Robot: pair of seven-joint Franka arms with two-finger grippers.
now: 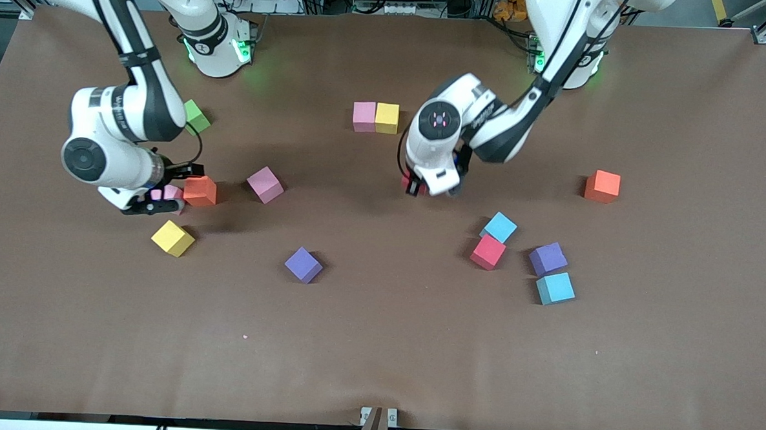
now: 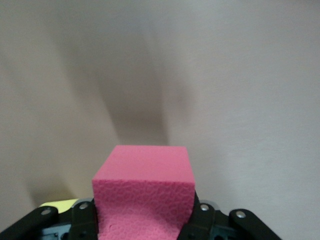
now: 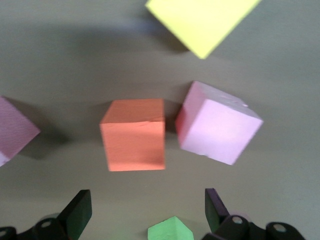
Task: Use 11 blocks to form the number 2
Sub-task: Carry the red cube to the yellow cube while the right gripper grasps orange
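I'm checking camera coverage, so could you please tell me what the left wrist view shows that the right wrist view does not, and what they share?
Only the left wrist view shows the left gripper, jaws shut on a red block, with a sliver of yellow at the frame's edge.

Only the right wrist view shows the right gripper, jaws open, above an orange block and a pink block side by side, plus a yellow block, another pink block and the green cube.

Both show the brown table.
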